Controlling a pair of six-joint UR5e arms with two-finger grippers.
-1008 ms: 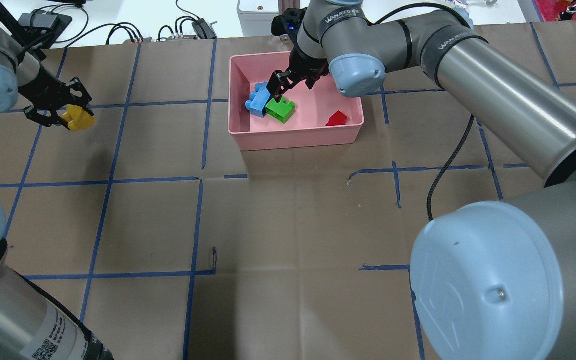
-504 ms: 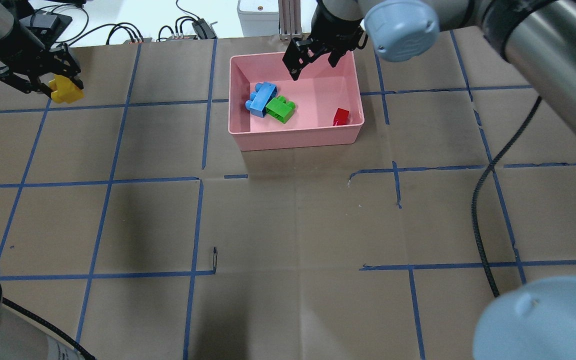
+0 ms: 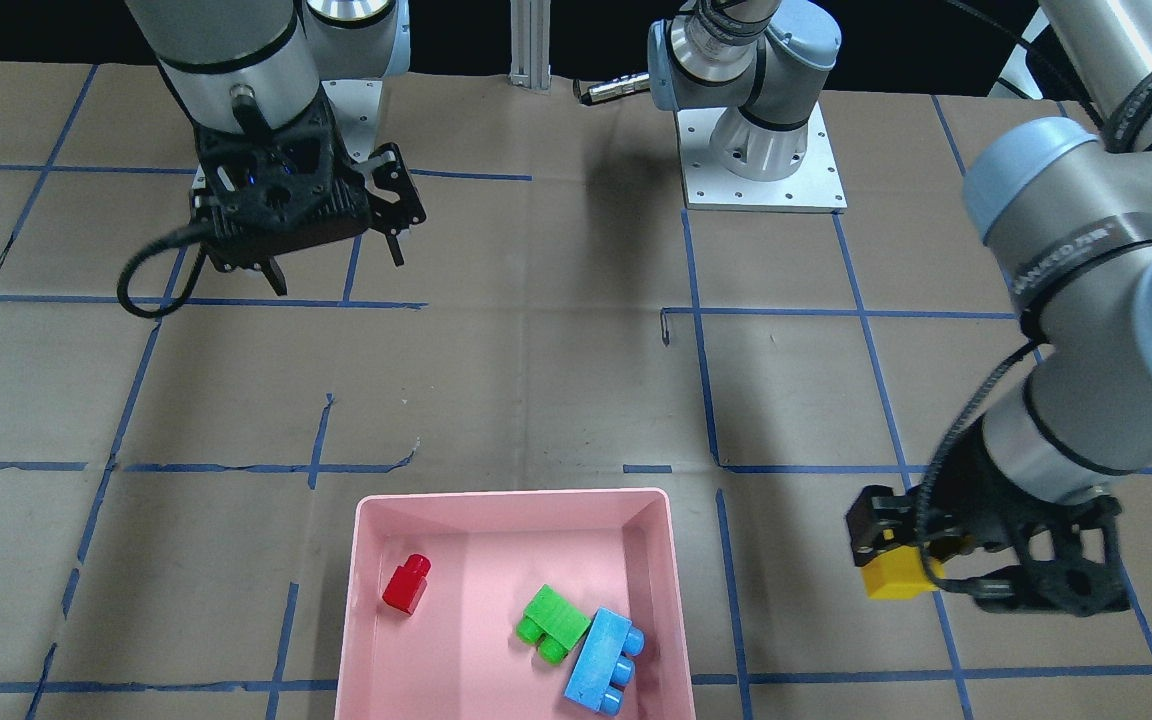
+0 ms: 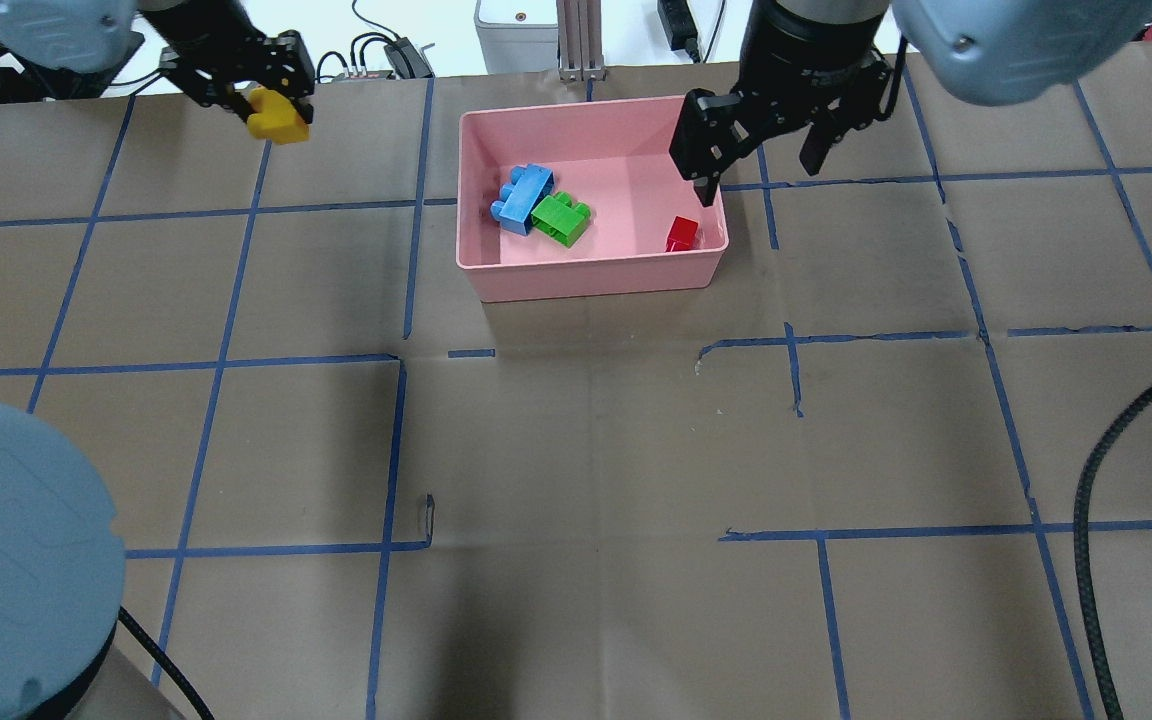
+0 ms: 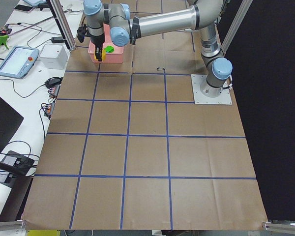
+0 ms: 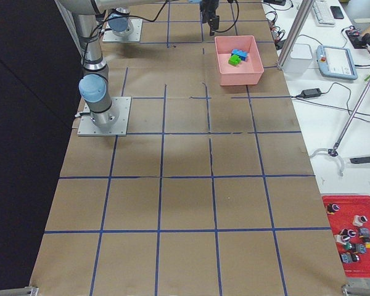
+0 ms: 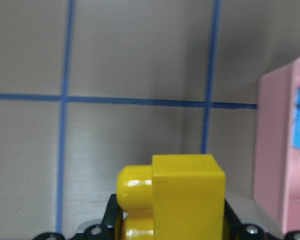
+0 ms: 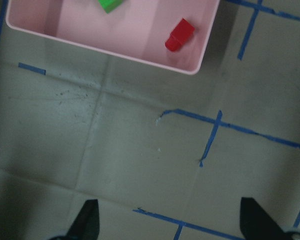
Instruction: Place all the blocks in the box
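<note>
Yellow two-stud plastic toy brick (image 4: pixel 276 115), the last of four not in the box, was pinched between the left fingers (image 3: pixel 874 522). These were closed across its studs and underside, with one finger against the studs and most of the body showing beyond the fingertips. It hung in the air above the brown paper-covered counter (image 4: pixel 586 450), apart from the large shallow pink plastic box (image 4: pixel 591 280) and off the box's side toward the robot's left. In the left wrist view the box's wall showed at the right edge.

Judging by its look, the brick was light, rigid and smooth, so it could slip or twist in a loose grip. The flat sides were the sounder place to hold it, not the rounded studs.

Inside the box lay a light-blue three-stud brick (image 4: pixel 521 198) touching a green two-stud brick (image 4: pixel 561 218), with a small red one-stud brick (image 4: pixel 681 233) apart by the opposite wall.

The right fingers (image 4: pixel 701 150) were spread wide and held nothing, raised well above the counter.
</note>
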